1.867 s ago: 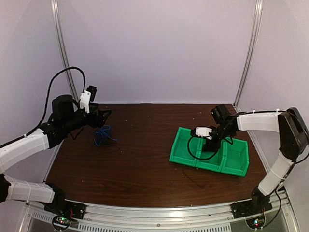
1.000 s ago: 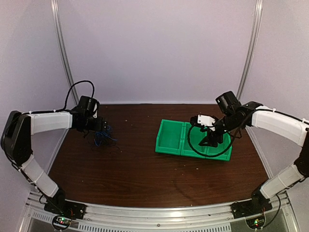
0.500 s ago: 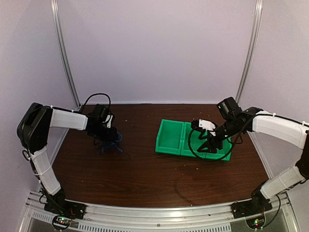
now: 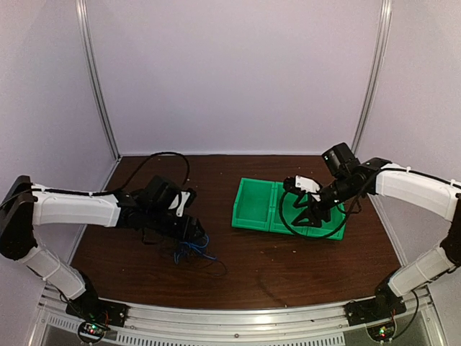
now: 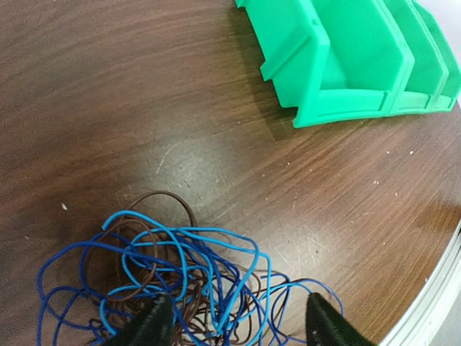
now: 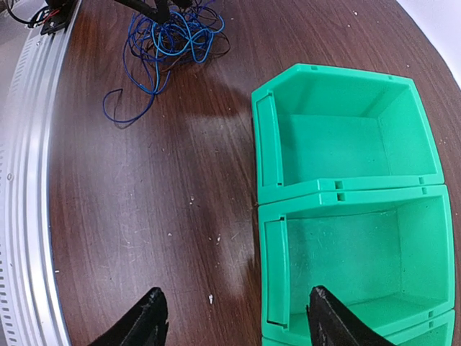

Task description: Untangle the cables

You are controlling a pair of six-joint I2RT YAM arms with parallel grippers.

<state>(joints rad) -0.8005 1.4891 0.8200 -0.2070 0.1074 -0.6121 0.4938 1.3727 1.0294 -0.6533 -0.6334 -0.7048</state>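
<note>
Green bins (image 6: 338,151): no lettering or label you can read.
Cables (image 5: 180,288): no tags or print.
Arm covers (image 4: 72,207): plain white, no brand you can make out.
Table (image 5: 144,86): wood grain only, no markings.

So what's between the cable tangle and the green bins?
Just bare, speckled tabletop between the cables and the green bins, clearest in the right wrist view.

A row of joined green bins (image 4: 252,203) rests on the dark wooden worktop (image 4: 288,274), directly beneath the right gripper (image 6: 239,324), tops upward.
</note>
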